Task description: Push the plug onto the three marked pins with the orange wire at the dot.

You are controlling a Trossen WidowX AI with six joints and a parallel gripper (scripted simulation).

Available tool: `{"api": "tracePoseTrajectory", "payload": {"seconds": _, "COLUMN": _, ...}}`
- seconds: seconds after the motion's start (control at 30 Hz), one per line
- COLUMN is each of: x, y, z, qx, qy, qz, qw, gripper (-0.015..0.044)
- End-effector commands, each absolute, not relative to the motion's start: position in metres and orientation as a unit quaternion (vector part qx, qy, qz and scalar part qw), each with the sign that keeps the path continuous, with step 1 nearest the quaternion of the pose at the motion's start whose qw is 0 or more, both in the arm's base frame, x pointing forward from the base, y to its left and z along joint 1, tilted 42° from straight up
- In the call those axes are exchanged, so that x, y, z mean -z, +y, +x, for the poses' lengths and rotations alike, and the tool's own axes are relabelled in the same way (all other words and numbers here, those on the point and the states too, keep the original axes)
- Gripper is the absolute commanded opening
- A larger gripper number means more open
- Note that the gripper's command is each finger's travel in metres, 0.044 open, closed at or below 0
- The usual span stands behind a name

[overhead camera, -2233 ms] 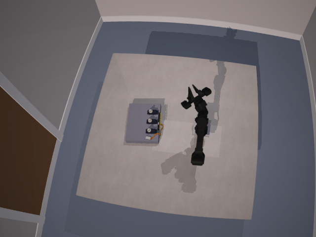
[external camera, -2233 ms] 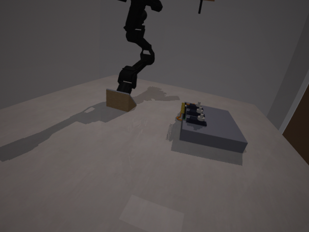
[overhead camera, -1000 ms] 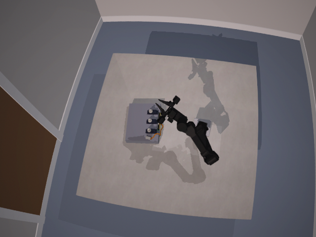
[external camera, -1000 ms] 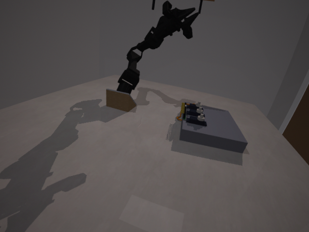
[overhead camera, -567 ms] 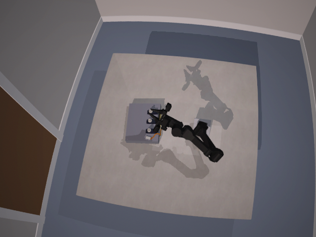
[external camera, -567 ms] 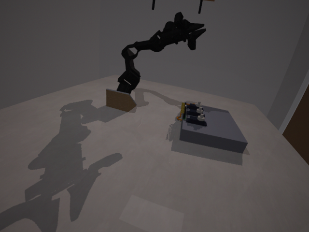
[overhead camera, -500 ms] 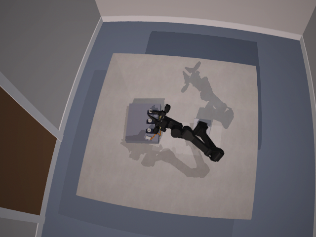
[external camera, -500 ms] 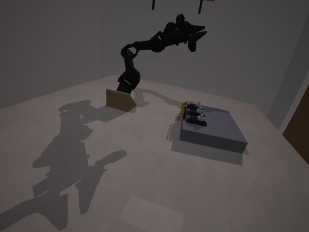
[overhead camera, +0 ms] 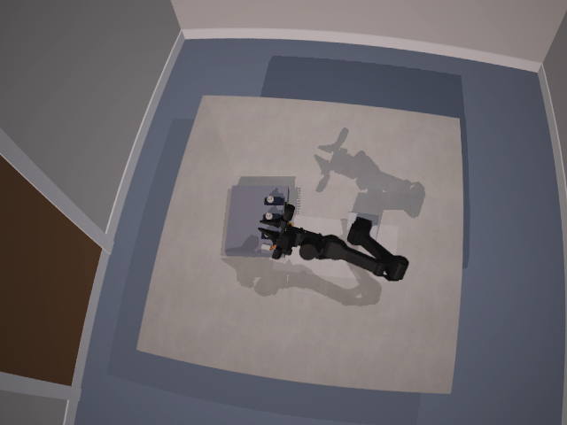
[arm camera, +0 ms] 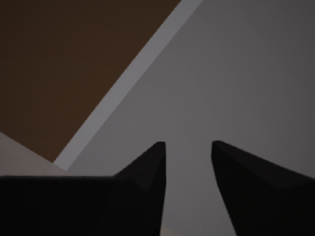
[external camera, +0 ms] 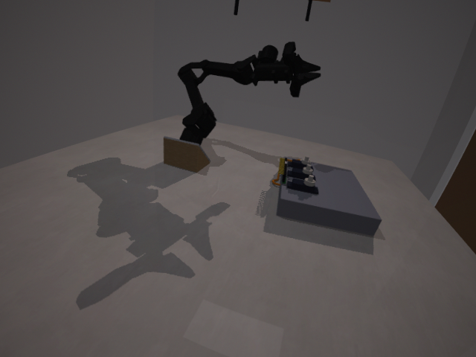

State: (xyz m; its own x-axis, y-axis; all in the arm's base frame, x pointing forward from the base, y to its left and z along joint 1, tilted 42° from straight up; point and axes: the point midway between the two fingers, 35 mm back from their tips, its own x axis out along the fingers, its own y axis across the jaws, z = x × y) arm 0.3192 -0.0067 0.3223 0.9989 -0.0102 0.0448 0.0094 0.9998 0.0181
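My gripper (overhead camera: 261, 225) (external camera: 319, 72) (arm camera: 188, 149) hangs high in the air above the holder, held level and pointing toward the wall. Its fingers stand a little apart with nothing between them. The grey printed holder (overhead camera: 242, 214) (external camera: 338, 199) lies on the table with dark servo motors (overhead camera: 270, 199) (external camera: 309, 175) along its near edge. The row of thin pins (overhead camera: 299, 201) (external camera: 262, 201) sticks out sideways from that edge. An orange wire (overhead camera: 272, 247) (external camera: 274, 180) curls at the holder's corner, below the arm. The plug itself is too small to make out. The wrist view shows wall and door.
The arm's base sits on a brown-edged block (external camera: 184, 153) behind and left of the holder. A paler rectangle (external camera: 234, 330) marks the table (overhead camera: 320, 343) near its front. A brown door (overhead camera: 41, 274) is in the side wall.
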Motion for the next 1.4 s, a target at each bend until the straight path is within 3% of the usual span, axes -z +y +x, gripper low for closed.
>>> {"api": "tracePoseTrajectory", "payload": {"seconds": 0.0, "x": -0.319, "y": 0.005, "z": 0.324, "qx": -0.015, "qy": 0.001, "qz": -0.002, "qw": 1.000, "gripper": 0.0115}}
{"api": "tracePoseTrajectory", "payload": {"seconds": 0.6, "x": -0.241, "y": 0.048, "z": 0.367, "qx": -0.144, "qy": 0.276, "qz": 0.020, "qw": 0.950, "gripper": 0.0115}}
{"api": "tracePoseTrajectory", "payload": {"seconds": 1.37, "x": -0.167, "y": 0.099, "z": 0.357, "qx": -0.266, "qy": 0.572, "qz": 0.133, "qw": 0.764, "gripper": 0.0115}}
